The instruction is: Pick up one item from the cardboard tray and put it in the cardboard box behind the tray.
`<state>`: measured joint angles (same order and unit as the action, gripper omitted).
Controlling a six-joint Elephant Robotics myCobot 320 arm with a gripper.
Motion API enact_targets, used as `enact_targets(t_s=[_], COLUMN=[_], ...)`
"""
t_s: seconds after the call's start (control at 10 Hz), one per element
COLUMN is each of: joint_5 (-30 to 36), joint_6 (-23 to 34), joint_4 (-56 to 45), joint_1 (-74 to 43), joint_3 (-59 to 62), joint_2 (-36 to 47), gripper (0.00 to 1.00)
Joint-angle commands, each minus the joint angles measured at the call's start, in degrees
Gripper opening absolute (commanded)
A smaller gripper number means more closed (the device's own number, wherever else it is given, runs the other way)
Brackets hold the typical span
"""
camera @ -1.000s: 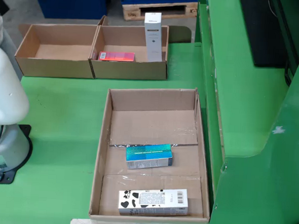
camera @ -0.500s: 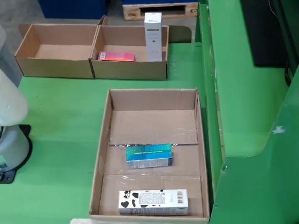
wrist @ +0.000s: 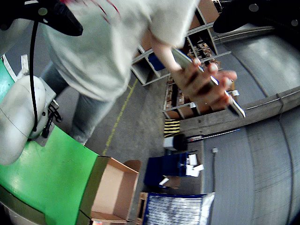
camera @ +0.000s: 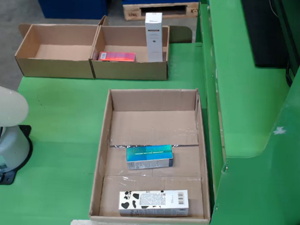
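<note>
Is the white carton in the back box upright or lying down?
Upright: the white carton stands on end, rising above the box's rim.

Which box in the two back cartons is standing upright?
The tall white box in the right-hand carton; the red box beside it lies flat.

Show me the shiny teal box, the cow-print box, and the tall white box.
Teal box [camera: 149, 157], view from above, top face.
Cow-print box [camera: 153, 202], view from above, label.
Tall white box [camera: 154, 37], view from above, front face.

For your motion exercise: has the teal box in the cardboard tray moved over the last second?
No. In the view from above, the teal box keeps its place just below the tray's taped fold.
</note>
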<state>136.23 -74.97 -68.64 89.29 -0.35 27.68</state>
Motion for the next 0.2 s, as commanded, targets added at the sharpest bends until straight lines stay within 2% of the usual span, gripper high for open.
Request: enact_targets(t_s=[0.0, 0.1], joint_5=[0.86, 0.87], joint_6=[-2.76, -2.76], joint_4=[0.5, 0.5], joint_1=[-0.41, -0.41], joint_3=[0.36, 0.36], joint_2=[49.62, 49.62], gripper=[1.0, 1.0])
